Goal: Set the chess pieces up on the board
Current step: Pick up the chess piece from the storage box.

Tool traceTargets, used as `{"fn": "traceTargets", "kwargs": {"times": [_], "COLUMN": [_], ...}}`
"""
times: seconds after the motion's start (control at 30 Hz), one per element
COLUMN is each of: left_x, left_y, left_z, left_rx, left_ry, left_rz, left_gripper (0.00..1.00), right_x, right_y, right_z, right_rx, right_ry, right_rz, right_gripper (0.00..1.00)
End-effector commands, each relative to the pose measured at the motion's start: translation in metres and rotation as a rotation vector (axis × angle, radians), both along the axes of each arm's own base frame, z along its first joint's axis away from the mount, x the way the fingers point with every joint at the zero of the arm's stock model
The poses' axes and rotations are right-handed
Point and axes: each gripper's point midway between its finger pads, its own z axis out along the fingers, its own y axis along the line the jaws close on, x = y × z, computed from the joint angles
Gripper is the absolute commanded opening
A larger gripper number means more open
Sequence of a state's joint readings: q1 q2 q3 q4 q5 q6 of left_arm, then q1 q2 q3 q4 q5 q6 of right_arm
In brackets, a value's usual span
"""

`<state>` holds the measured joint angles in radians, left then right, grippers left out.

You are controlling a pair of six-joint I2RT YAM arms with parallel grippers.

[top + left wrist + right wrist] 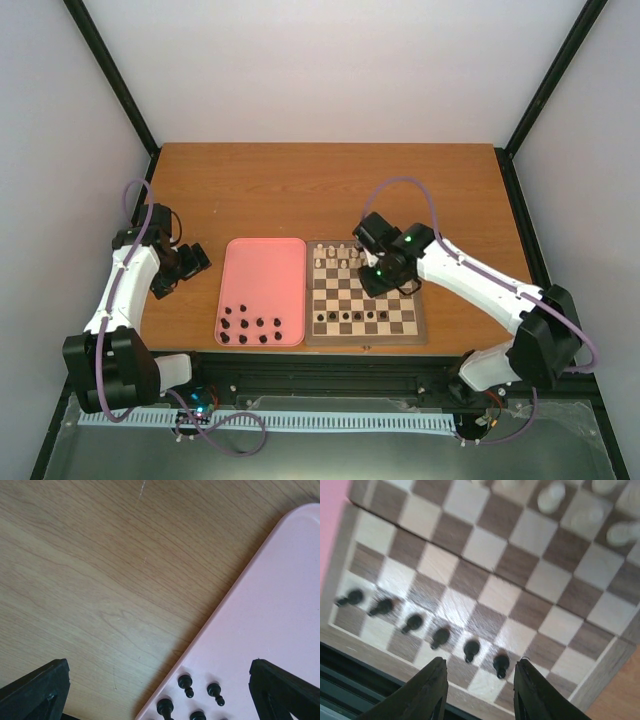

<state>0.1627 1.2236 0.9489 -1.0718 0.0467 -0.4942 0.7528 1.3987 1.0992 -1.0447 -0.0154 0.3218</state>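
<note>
The wooden board [398, 298] lies right of the pink tray [262, 275]. Cream pieces [335, 256] stand along its far rows and several dark pieces [350, 317] stand in a row near its front edge. More dark pieces [250, 328] sit at the tray's near end. My right gripper [376, 274] hovers over the board, open and empty. In the right wrist view it [480, 680] is above the dark row [440, 638], with cream pieces [587, 517] beyond. My left gripper [190, 262] is open and empty over the table, left of the tray. Its wrist view [160, 700] shows dark pieces [186, 682] on the tray.
The pink tray's edge [235, 595] runs diagonally through the left wrist view, with bare wooden table [100, 570] beside it. The tray's corner [330, 510] shows next to the board [485, 547] in the right wrist view. The table's front edge and black rail lie just below the board.
</note>
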Motion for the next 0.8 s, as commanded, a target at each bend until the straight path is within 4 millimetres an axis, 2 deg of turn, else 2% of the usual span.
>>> {"fn": "traceTargets", "kwargs": {"times": [0.0,0.07,0.17,0.3,0.47,0.6,0.77], "left_x": [0.004,0.005,0.005,0.006,0.008,0.010,0.010], "left_y": [0.001,0.001,0.001,0.000,-0.001,-0.001,-0.001], "left_z": [0.005,0.005,0.006,0.006,0.005,0.008,0.008], "left_rx": [-0.005,-0.007,-0.005,-0.012,-0.021,-0.023,-0.020], "left_ry": [-0.026,-0.026,-0.025,-0.024,-0.024,-0.032,-0.032], "left_rz": [0.001,0.000,0.000,0.000,-0.003,-0.002,-0.002], "left_gripper": [1.00,1.00,1.00,1.00,1.00,1.00,1.00], "right_x": [0.016,0.023,0.031,0.033,0.023,0.007,-0.002], "right_y": [0.034,0.059,0.106,0.169,0.240,0.278,0.303], "right_z": [0.023,0.032,0.042,0.037,0.030,0.012,-0.016], "right_rx": [0.060,0.083,0.122,0.179,0.221,0.242,0.252], "right_ry": [-0.037,-0.058,-0.092,-0.089,-0.102,-0.068,-0.015], "right_rz": [0.057,0.100,0.190,0.295,0.442,0.532,0.601], "right_gripper": [0.38,0.38,0.38,0.40,0.52,0.53,0.52]}}
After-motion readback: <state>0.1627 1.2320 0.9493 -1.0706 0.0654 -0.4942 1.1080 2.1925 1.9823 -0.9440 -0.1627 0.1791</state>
